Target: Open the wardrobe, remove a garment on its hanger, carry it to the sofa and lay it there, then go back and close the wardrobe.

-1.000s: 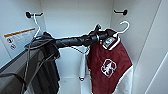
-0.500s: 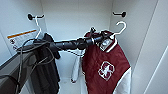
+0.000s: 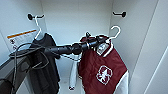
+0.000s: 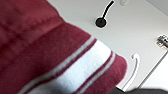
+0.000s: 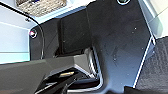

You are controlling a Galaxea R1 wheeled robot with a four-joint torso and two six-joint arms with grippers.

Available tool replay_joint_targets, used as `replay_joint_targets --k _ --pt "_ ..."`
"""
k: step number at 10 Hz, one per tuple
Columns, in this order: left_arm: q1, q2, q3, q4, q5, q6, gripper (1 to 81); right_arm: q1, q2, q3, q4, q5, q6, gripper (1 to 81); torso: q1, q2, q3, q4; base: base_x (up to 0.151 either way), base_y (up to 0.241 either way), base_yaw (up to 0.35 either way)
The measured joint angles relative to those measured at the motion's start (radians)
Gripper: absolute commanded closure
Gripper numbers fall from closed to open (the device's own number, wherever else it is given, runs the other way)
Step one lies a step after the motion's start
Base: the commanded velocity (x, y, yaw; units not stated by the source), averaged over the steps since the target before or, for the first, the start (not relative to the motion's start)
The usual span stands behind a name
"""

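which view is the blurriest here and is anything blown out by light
Left wrist view: the garment sits so close that its striped collar is a soft blur. Head view: the white wardrobe walls look bright and flat, yet the hanger hook still reads. Right wrist view: mostly dark, with pale glare at one edge.

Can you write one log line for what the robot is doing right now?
stage: taking garment out | left gripper: at collar of maroon varsity jacket | thin white hanger: off its hook | black T-shirt: hanging

The left arm (image 3: 67, 49) is black and built of rounded jointed segments, with thin black cables (image 3: 22, 51) looping along it. A dark speckled plate (image 5: 117, 37) bears a round fitting (image 5: 32, 33) near its corner.
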Motion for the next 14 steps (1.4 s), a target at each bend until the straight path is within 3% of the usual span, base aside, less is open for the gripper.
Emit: replay_joint_targets --k 14 --pt "0.039 -0.025 0.115 0.005 -0.037 0.005 81.1 0.0 0.0 0.0 0.0 -0.001 -0.001 1.0 0.0 0.0 0.0 0.0 -0.101 0.0 0.0"
